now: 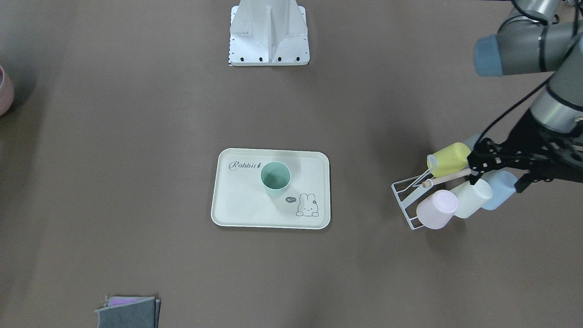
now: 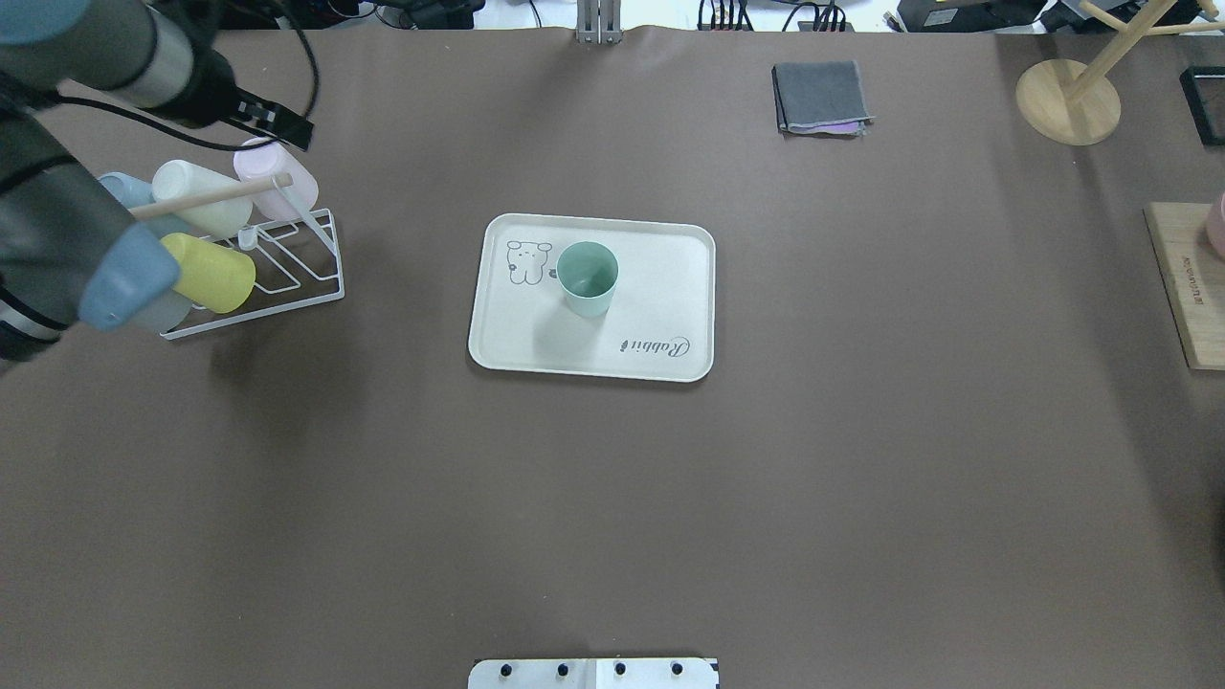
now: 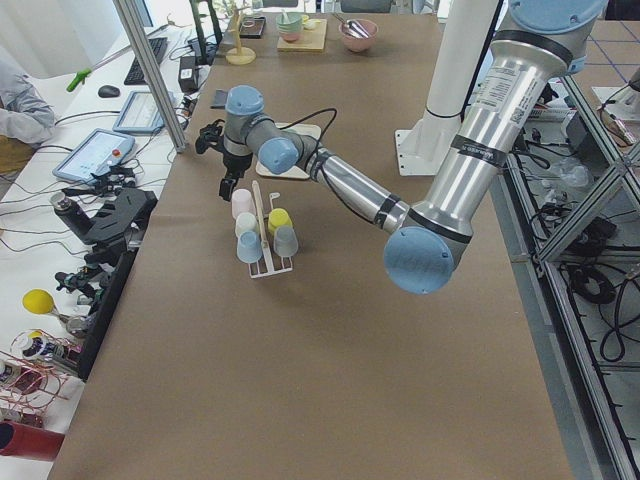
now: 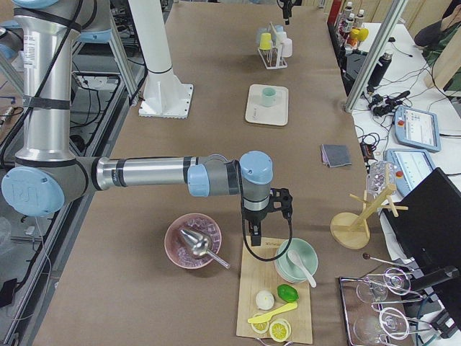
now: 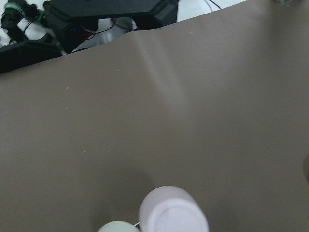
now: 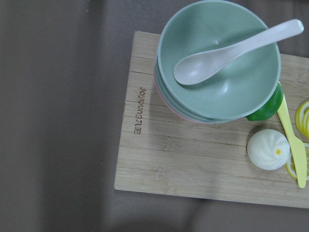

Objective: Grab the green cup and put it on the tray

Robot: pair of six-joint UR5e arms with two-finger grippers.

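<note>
The green cup (image 1: pixel 275 177) stands upright on the cream tray (image 1: pixel 241 209) beside the "Rabbit" script, clear of both grippers. Both also show in the overhead view: the cup (image 2: pixel 587 277) and the tray (image 2: pixel 660 316). My left gripper (image 1: pixel 498 183) hovers over a cup rack far to the tray's side. Its fingers look spread and empty. It also shows in the overhead view (image 2: pixel 276 122). My right gripper (image 4: pixel 253 232) shows only in the exterior right view, above a wooden board far from the tray. It is open.
A white wire rack (image 1: pixel 406 200) holds yellow, pink, cream and light blue cups. A folded grey cloth (image 2: pixel 821 96) lies at the far side. The wooden board (image 6: pixel 164 159) carries stacked green bowls (image 6: pixel 227 87) with a spoon. A pink bowl (image 4: pixel 191 241) and a wooden stand (image 2: pixel 1067 100) are nearby.
</note>
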